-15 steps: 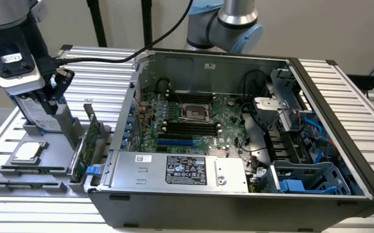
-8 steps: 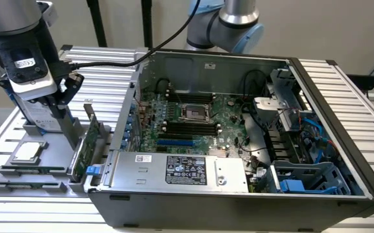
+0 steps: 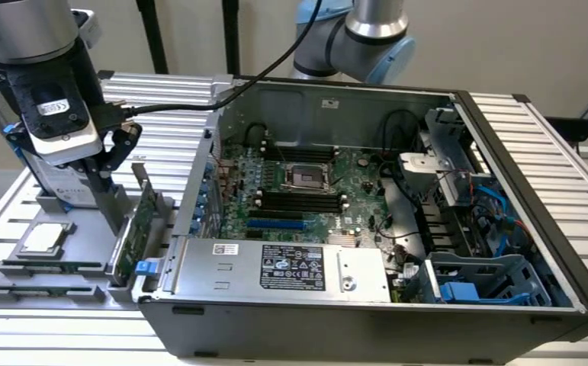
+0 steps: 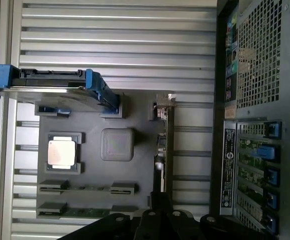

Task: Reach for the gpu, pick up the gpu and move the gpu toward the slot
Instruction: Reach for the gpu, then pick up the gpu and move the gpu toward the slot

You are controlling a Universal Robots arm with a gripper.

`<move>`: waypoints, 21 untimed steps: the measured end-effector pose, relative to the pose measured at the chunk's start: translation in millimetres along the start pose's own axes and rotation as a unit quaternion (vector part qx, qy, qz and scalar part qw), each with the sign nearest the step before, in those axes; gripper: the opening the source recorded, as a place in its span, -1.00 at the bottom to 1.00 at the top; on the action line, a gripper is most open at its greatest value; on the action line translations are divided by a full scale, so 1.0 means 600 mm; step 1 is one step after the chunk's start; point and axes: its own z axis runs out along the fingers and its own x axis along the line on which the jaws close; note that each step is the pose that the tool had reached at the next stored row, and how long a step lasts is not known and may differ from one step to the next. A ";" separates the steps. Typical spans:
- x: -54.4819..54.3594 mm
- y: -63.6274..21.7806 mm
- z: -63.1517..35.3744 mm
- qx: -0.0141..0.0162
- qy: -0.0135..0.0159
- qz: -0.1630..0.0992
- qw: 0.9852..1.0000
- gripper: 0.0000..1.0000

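Here the hand (image 3: 120, 223) does not yet hold the thin green gpu card (image 3: 137, 236) standing edgewise directly beneath it, long axis running near-to-far.

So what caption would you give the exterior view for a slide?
Robot gripper above the upright green gpu in its grey holder, beside the open computer case.

Narrow gap between gpu (image 3: 141, 221) and case wall (image 3: 212, 160); drive (image 4: 55, 90) upright nearby. Open room above slots (image 3: 278, 226), hemmed by power supply (image 3: 273, 263) and cables (image 3: 400, 210).
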 end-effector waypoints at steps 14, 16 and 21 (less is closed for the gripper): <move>0.000 0.000 0.000 0.000 0.000 0.000 1.000 -0.79; 0.000 0.000 0.000 0.000 0.000 0.000 1.000 -0.65; 0.000 0.000 0.000 0.000 0.000 0.000 1.000 -0.28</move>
